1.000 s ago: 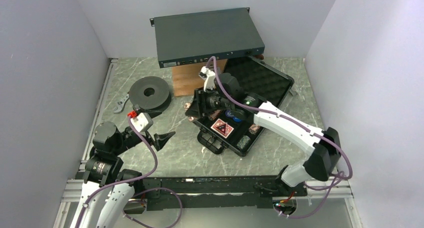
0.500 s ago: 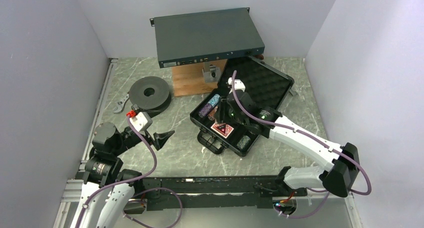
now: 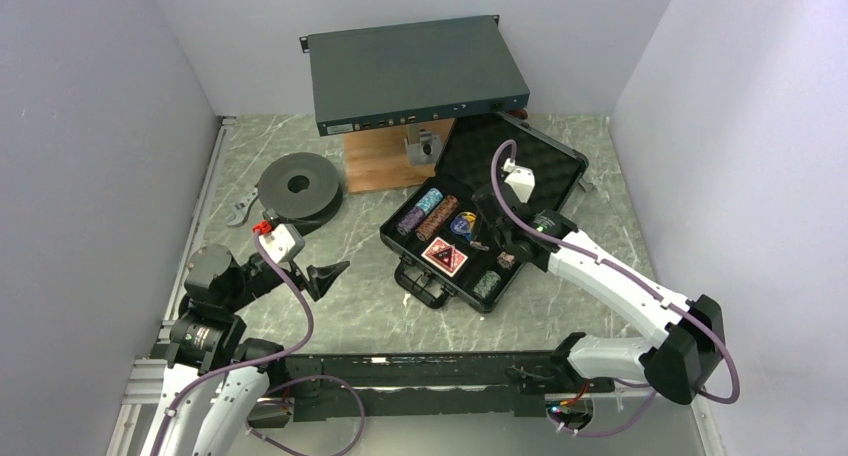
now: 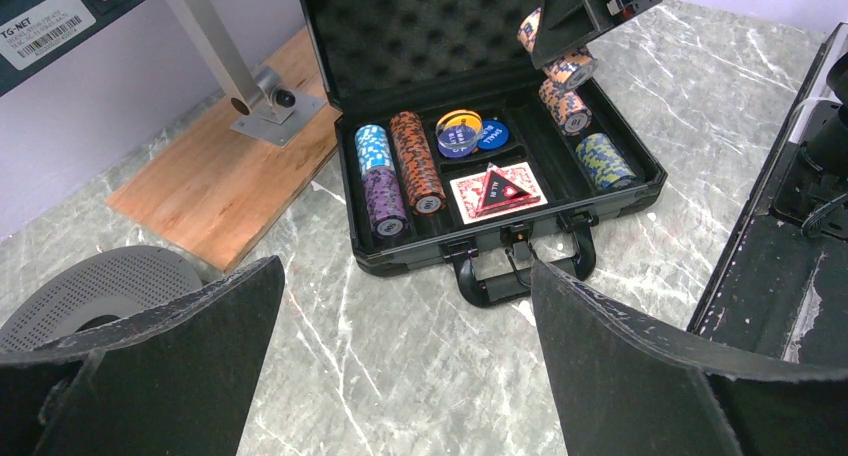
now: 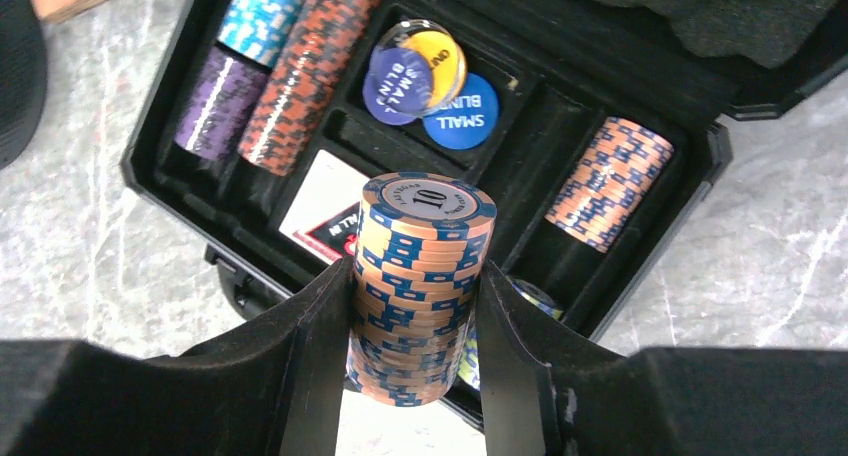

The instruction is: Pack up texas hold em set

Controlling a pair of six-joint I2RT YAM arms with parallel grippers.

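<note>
The black case [image 3: 478,294] lies open with its foam lid [image 3: 520,156] raised. In the left wrist view it holds blue [image 4: 372,148], purple [image 4: 385,201] and orange-black [image 4: 415,161] chip rolls on the left. It also holds round yellow and blue buttons [image 4: 472,133], a red-backed deck with the red-black triangle [image 4: 497,189], and two more rolls [image 4: 563,106] on the right. My right gripper [image 5: 415,316] is shut on an orange-and-blue chip roll [image 5: 425,246], held above the case's right side [image 3: 498,251]. My left gripper [image 4: 405,376] is open and empty, left of the case [image 3: 335,273].
A large grey electronics box [image 3: 415,71] stands at the back over a wooden board [image 3: 380,166] and a metal bracket [image 3: 425,144]. A dark round spool [image 3: 298,186] sits at the left with a small metal tool [image 3: 240,211] beside it.
My right gripper has moved right across the case, from its left edge to above its right compartments, carrying the chip roll. The left arm has not moved.
</note>
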